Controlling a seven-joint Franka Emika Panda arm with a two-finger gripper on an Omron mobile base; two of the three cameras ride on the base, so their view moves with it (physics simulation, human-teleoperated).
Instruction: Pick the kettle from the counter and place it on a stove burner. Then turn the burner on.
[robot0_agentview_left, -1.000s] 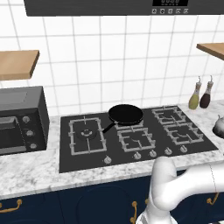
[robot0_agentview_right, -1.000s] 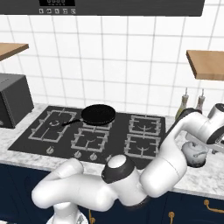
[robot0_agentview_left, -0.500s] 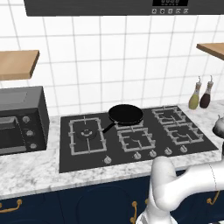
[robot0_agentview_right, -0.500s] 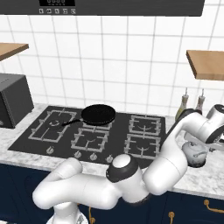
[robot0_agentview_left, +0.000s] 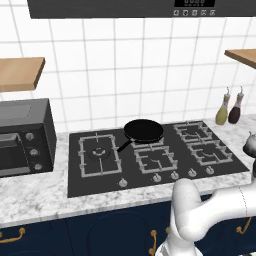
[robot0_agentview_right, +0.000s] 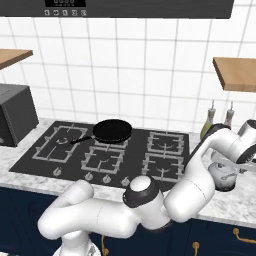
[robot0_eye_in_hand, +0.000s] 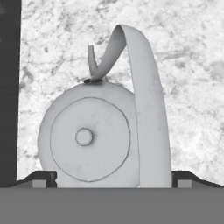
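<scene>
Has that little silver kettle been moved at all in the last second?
No. In the right base view the kettle sits at the same spot on the counter, just below the two bottles and right of the stove.

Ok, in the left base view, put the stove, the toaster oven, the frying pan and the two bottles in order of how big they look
Largest to smallest, as they look:
1. Stove
2. Toaster oven, though the frame's edge cuts it off
3. Frying pan
4. The two bottles, which look about alike, so no ranking between them.
</scene>
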